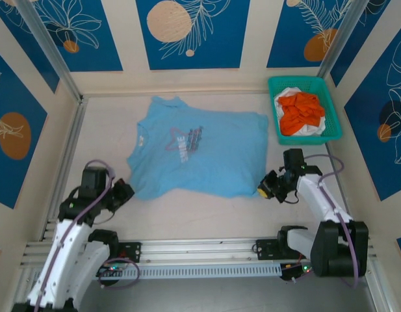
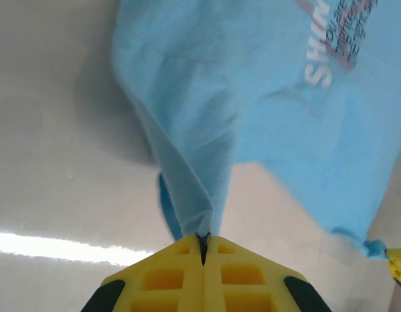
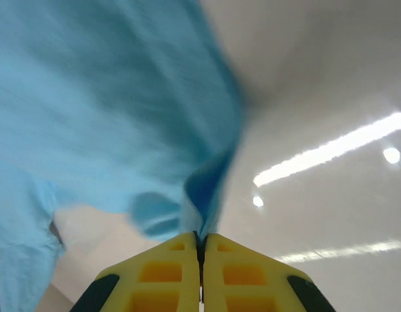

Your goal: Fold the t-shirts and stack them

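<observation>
Lt blue t-shirt (image 1: 200,153) w/ pink-and-dark chest print (image 1: 185,141), bright orange t-shirt (image 1: 301,112), white t-shirt (image 1: 319,128), teal basket (image 1: 297,80), blue wall panels (image 1: 219,45) w/ white leaf outlines, tan circles

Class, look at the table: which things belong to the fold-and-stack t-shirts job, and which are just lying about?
Belongs to the job: light blue t-shirt, spread out; orange t-shirt and white t-shirt, bunched in the teal basket; left pincer and right pincer, each shut on the blue shirt's near edge.
Just lying about: the teal basket itself; blue wall panels.
</observation>
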Robot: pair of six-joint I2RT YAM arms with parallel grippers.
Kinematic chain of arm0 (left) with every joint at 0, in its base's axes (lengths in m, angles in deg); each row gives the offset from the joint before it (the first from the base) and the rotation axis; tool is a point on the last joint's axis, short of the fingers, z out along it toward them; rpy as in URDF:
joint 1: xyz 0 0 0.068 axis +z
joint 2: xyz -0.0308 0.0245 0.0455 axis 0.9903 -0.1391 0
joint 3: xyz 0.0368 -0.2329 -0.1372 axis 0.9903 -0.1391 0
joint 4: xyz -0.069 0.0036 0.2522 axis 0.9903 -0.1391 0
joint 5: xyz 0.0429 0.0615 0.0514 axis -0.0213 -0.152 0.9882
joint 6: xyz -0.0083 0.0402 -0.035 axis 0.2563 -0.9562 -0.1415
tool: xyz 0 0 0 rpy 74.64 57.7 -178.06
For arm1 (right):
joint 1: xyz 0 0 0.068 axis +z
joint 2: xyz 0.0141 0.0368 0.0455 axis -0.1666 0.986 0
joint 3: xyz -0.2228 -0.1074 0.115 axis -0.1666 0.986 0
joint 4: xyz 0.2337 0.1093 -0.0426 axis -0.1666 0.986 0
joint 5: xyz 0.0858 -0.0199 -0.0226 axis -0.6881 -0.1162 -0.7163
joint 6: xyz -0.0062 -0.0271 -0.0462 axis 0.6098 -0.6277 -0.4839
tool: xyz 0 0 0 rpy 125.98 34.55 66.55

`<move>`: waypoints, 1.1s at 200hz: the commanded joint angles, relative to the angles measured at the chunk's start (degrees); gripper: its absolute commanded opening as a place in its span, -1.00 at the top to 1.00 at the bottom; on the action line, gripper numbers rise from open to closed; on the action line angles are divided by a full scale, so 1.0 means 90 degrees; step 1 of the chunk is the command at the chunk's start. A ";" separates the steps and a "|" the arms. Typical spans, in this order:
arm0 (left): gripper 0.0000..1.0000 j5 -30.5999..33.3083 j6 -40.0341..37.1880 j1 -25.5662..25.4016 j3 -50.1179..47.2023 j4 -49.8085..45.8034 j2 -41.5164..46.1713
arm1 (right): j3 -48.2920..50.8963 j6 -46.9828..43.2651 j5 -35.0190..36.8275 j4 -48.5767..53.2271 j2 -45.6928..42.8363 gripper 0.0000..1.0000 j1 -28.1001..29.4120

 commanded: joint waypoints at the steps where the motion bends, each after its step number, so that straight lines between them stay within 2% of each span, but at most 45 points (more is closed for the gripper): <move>1: 1.00 0.0086 0.0899 -0.0050 -0.0314 -0.1171 0.0661 | 0.0215 0.0172 0.0356 0.0262 -0.0395 0.80 -0.0009; 32: 1.00 0.0219 0.0936 -0.0051 -0.0186 -0.2051 0.0802 | 0.0490 0.0122 0.0442 0.0501 -0.0610 0.79 0.0108; 44: 1.00 0.0123 0.0823 -0.0056 -0.0058 -0.2081 0.0728 | 0.0505 0.0153 0.0392 0.0636 -0.0675 0.79 0.0159; 75: 1.00 0.0150 0.0440 -0.0048 0.0373 -0.2281 -0.0035 | 0.0563 0.0292 0.0382 0.0752 -0.0949 0.84 0.0325; 113: 1.00 -0.0252 0.0858 -0.0050 0.0910 -0.1630 -0.0627 | -0.0008 0.0463 0.0814 0.1391 -0.1045 0.91 0.0334; 138: 1.00 -0.0390 0.0986 -0.0072 0.1562 -0.1057 -0.1771 | -0.0450 0.0640 0.1218 0.1635 -0.0816 0.91 0.0210; 157: 1.00 -0.0309 0.0823 -0.0216 0.2381 -0.0851 -0.2862 | -0.0688 0.0937 0.1567 0.1763 -0.0744 1.00 0.0078; 188: 0.97 -0.0039 0.0981 -0.0637 0.3676 -0.0744 -0.4291 | -0.0715 0.1286 0.1524 0.1792 -0.0678 1.00 -0.0505; 206: 0.95 -0.0192 0.1091 -0.0924 0.4246 -0.0494 -0.5125 | -0.0744 0.1278 0.1534 0.1699 -0.0404 1.00 -0.0760; 220: 0.95 0.0045 0.1054 -0.1057 0.4704 -0.0573 -0.5760 | -0.0815 0.1272 0.1526 0.1688 -0.0100 1.00 -0.0924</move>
